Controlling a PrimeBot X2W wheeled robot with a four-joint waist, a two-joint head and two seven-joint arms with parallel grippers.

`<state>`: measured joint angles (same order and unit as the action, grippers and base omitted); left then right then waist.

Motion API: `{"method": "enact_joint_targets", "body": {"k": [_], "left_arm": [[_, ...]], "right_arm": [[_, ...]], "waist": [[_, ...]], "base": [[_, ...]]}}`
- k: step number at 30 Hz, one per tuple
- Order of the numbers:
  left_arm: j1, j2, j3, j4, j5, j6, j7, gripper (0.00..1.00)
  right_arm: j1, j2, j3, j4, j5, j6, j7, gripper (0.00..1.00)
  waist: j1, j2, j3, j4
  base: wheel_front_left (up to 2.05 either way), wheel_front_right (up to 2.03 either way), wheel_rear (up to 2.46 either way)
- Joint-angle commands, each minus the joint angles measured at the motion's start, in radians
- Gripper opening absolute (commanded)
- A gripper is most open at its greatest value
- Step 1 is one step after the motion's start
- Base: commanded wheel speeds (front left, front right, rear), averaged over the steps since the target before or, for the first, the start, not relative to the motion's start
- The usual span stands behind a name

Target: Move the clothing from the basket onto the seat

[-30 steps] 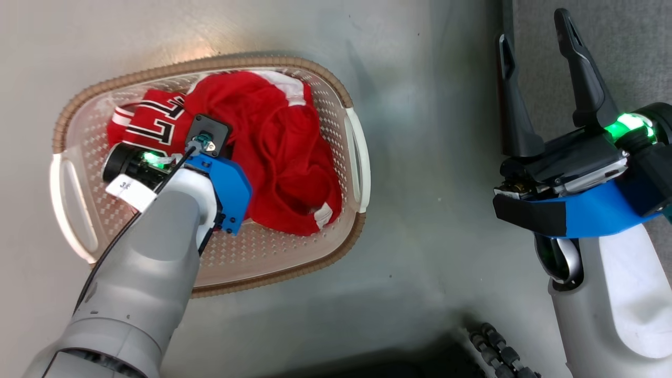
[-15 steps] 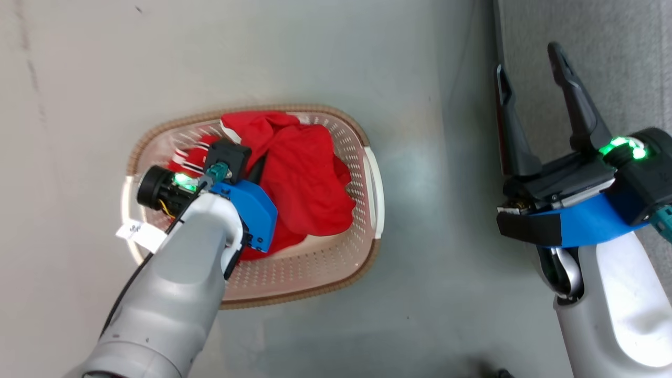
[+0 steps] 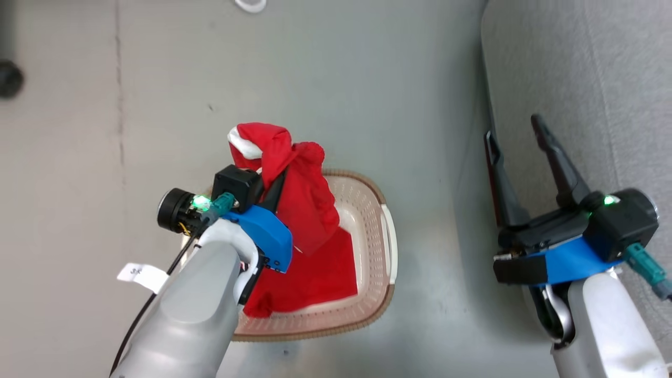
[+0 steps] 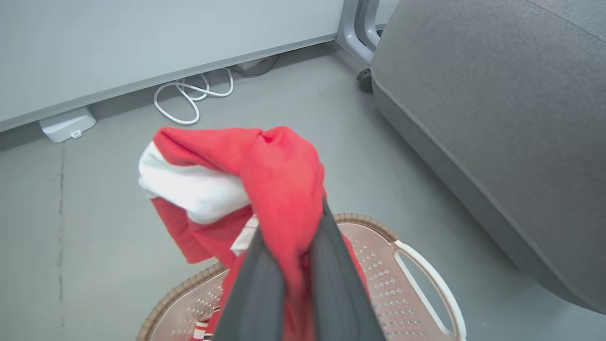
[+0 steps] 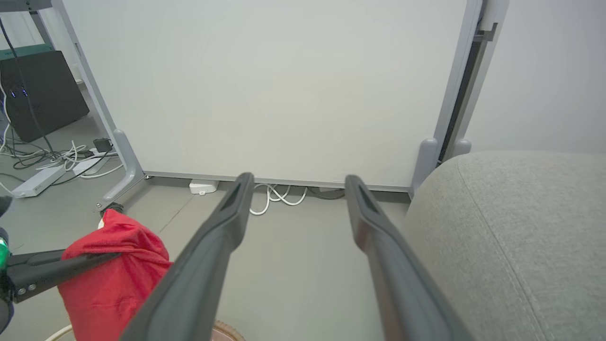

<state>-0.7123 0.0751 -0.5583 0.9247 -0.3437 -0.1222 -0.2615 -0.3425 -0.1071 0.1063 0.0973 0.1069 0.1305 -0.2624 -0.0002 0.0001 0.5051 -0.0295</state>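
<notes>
My left gripper (image 3: pixel 278 184) is shut on red clothing (image 3: pixel 302 199) with a white band and holds it bunched above the basket (image 3: pixel 386 247). In the left wrist view the cloth (image 4: pixel 279 170) drapes over both shut fingers (image 4: pixel 331 284). More red fabric (image 3: pixel 320 273) hangs or lies in the cream perforated basket with its brown rim (image 4: pixel 364 220). A red-and-white striped edge (image 4: pixel 206 327) shows low in it. The grey seat (image 3: pixel 577 79) lies to the right. My right gripper (image 3: pixel 512 127) stands open and empty at the seat's edge.
The basket sits on a grey floor. Against a white panel (image 5: pixel 284 85) on grey legs lie a white cable (image 4: pixel 189 94) and a white power strip (image 4: pixel 66 125). A black case (image 5: pixel 38 90) and more cables stand far left. A caster (image 4: pixel 364 80) sits by the seat's corner.
My left gripper has risen with the red clothing, pulling it up out of the basket. The head camera has shifted, so the basket looks smaller and lower. The right gripper stays open.
</notes>
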Motion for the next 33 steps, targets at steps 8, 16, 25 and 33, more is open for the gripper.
{"method": "enact_joint_targets", "body": {"k": [8, 16, 25, 33], "left_arm": [[0.064, 0.009, 0.052, -0.120, 0.041, 0.006, -0.005, 0.00], [0.059, 0.014, 0.079, -0.195, 0.063, -0.002, -0.005, 0.00], [0.021, 0.015, 0.057, -0.251, 0.078, -0.007, -0.005, 0.00], [-0.013, 0.028, 0.009, -0.304, 0.075, -0.010, -0.005, 0.00]], "right_arm": [[0.076, 0.009, 0.014, 0.029, 0.001, 0.000, -0.004, 1.00], [0.129, 0.019, 0.022, 0.043, 0.000, 0.000, -0.004, 1.00], [0.179, 0.030, 0.016, 0.051, -0.004, 0.000, -0.004, 1.00], [0.208, 0.039, 0.013, 0.053, -0.005, 0.000, -0.004, 1.00]], "waist": [[0.0002, -0.0001, -0.192, 0.025], [0.0002, -0.0001, -0.292, 0.031], [0.0002, -0.0001, -0.363, 0.046], [0.0002, -0.0001, -0.400, 0.061]], "base": [[0.00, 0.00, 0.00], [0.00, 0.00, 0.00], [0.00, 0.00, 0.00], [0.00, 0.00, 0.00]]}}
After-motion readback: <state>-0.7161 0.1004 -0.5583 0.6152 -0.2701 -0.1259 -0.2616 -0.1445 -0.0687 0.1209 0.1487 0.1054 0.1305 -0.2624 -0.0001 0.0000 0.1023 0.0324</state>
